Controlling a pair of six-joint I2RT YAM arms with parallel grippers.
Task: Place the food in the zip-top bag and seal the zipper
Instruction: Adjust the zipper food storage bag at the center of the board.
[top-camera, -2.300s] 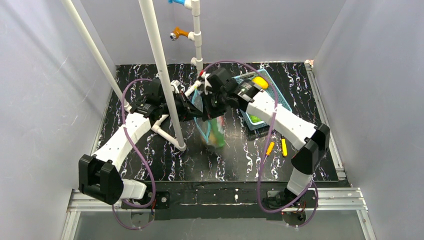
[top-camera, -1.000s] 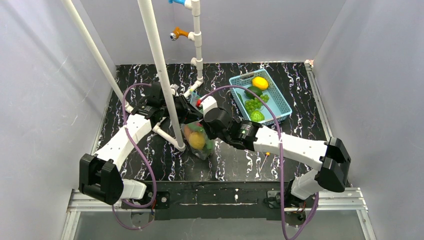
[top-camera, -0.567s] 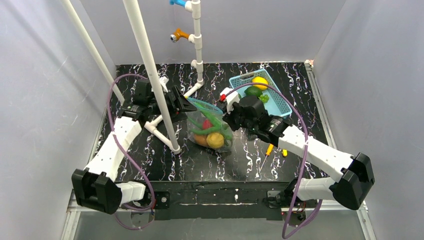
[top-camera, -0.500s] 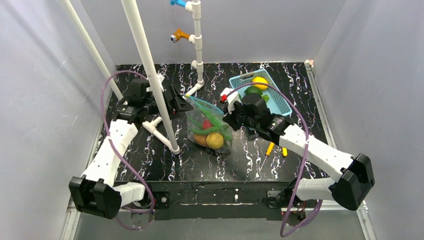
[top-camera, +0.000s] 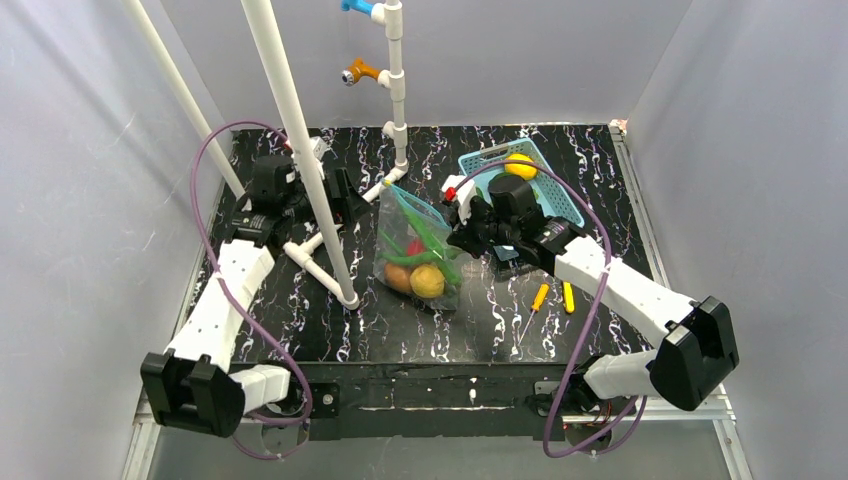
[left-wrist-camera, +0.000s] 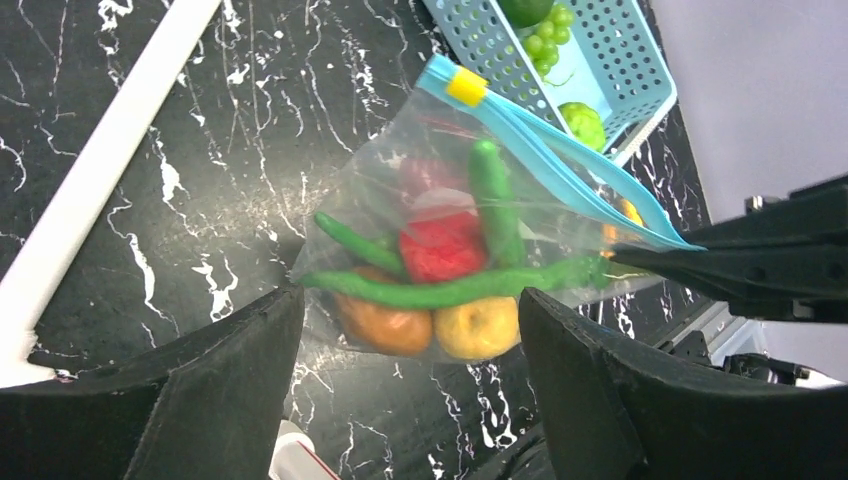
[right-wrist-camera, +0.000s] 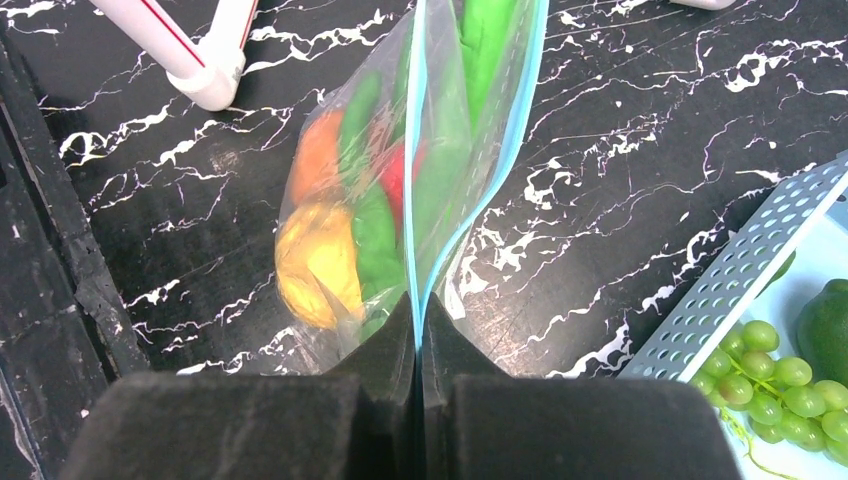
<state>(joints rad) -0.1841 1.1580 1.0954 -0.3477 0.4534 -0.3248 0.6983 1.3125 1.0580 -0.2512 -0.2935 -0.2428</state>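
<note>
A: Black marbled surface (top-camera: 480, 325), grey walls, white pipe frame (top-camera: 300, 150) across the left half. Changes?

B: Sprung wide just now, the left hand (left-wrist-camera: 410, 298); off the zip-top bag (top-camera: 400, 212) and backed toward the pipe. Clamped tight a moment ago, the right hand (right-wrist-camera: 417, 318), on the bag's mouth corner at one end of the zipper (left-wrist-camera: 560, 165).

A: Meaning for the task?

B: Handover, by the look of it. Loading apparently over for this lot, sealing next. Probably not sealed yet: two teal edges apart in the right wrist view, yellow slider (left-wrist-camera: 466, 87) at the far end from the pinch.

A: Bag against the hands?

B: Slumped on the surface between both arms, one corner up in the right hand. Inside, the food (left-wrist-camera: 440, 250): green pods, red piece, brown-orange and yellow-orange fruits, low in the bag, below the pinch. Straight ahead of the open left hand, near, not touching. More fruit in the blue basket (top-camera: 565, 200) behind the right arm.
</note>
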